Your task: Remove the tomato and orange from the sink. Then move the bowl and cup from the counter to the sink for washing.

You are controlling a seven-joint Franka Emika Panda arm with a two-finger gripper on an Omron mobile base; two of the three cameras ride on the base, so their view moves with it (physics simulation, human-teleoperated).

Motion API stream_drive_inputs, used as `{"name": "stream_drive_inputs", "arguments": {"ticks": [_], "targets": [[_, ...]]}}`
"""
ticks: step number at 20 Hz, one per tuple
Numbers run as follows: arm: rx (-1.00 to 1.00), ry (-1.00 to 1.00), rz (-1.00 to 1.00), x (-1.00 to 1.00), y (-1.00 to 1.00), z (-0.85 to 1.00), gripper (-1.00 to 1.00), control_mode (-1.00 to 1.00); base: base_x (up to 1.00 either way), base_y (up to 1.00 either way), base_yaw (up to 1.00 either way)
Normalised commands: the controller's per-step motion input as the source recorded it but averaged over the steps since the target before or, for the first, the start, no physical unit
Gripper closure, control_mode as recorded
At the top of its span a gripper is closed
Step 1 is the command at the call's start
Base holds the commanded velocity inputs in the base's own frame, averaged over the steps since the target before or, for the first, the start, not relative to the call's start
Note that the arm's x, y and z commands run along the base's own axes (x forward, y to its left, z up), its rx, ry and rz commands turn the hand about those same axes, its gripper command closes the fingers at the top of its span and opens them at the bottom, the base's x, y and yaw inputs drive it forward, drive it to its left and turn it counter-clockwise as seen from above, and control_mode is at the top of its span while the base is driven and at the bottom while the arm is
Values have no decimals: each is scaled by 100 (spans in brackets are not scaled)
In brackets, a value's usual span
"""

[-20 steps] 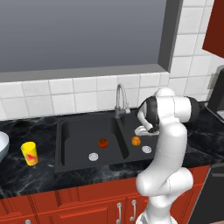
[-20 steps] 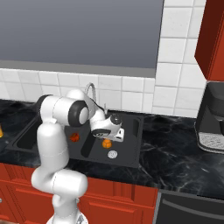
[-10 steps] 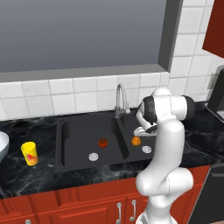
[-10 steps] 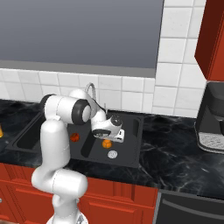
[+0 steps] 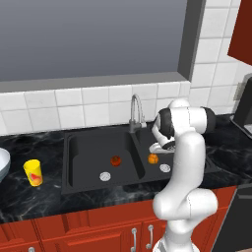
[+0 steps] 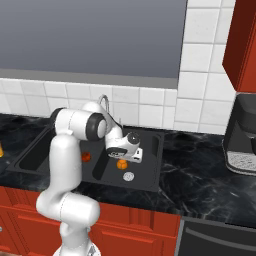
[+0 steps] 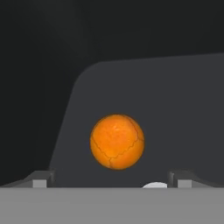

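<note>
Black sink (image 5: 93, 147), orange (image 7: 117, 141) below spread pincer (image 7: 111, 179), no readable writing

No legible text or labels anywhere

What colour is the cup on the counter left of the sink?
Yellow, with a red-orange mark on its side; the cup shows best in the left base view.

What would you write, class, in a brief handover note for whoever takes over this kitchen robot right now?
Gripper: open, empty, poised just above the orange in the right basin of the sink.
Tomato: in the left basin.
Cup and bowl: on the counter left of the sink.
Done: nothing moved out or in yet.
Left: lift out orange and tomato, then put bowl and cup in the sink.
</note>
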Motion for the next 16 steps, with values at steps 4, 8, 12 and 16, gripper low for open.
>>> {"name": "stream_drive_inputs", "arguments": {"ticks": [4,8,12,16], "targets": [[0,0,-1,10,5,-15,-100,-100,0,0,0],[0,0,-1,15,5,-14,-100,-100,0,0,0],[0,0,-1,11,3,-14,-100,-100,0,0,0],[0,0,0,7,3,-16,-100,-100,0,0,0]]}}
